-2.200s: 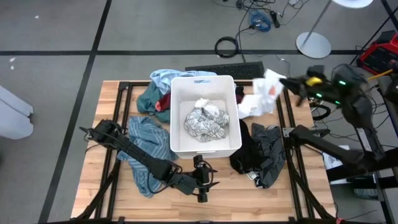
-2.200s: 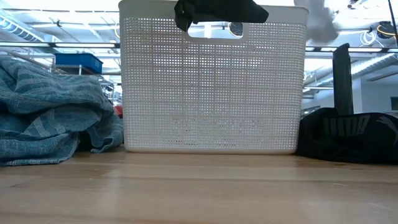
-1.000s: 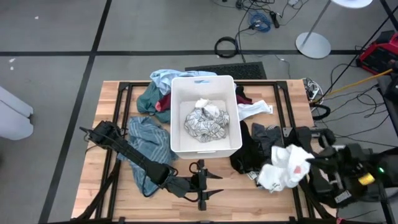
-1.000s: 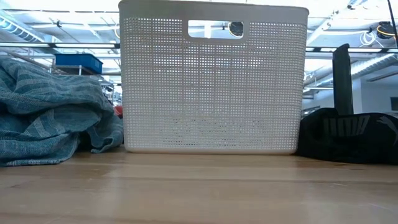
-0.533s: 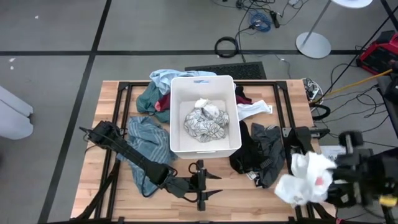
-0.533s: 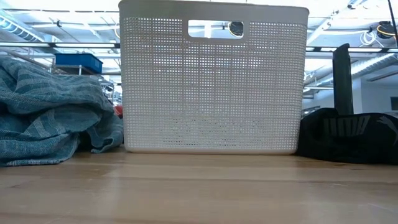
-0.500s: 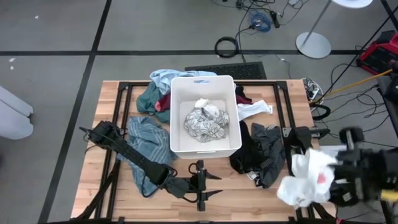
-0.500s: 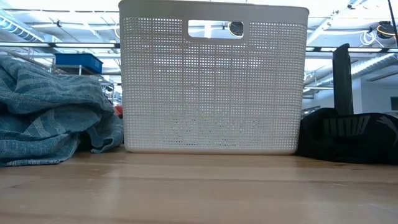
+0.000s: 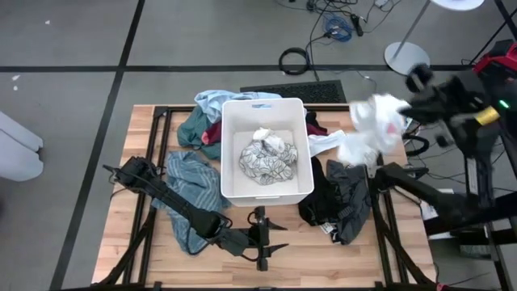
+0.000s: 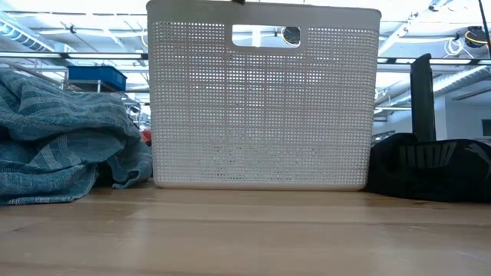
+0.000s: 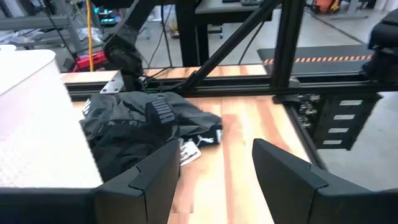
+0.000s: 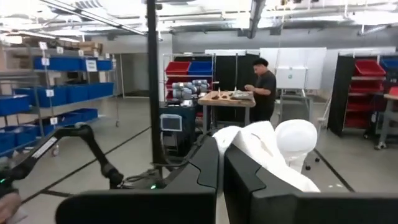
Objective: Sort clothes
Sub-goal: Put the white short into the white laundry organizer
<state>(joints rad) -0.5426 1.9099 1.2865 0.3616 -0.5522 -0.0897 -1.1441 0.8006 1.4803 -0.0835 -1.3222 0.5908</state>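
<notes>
While the right gripper (image 12: pixel 221 163) hangs high beyond the table's far right corner, its fingers pinch a crumpled white cloth with a red mark (image 9: pixel 373 125); the white perforated plastic bin (image 9: pixel 229 153) holds a grey-white patterned garment (image 9: pixel 267 158). The left gripper (image 9: pixel 271 238) hovers over the front part of the wooden table (image 9: pixel 315 255), fingers spread, holding nothing.

Bright, even light (some motion blur)

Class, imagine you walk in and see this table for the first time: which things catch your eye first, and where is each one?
The white garment stands out most: it dangles from the shut right gripper, lifted above the table's far right corner. Next comes the white bin in the middle of the table, with a white-grey patterned garment inside. The left gripper hovers open over the front part of the table, beside the teal striped garment.
</notes>
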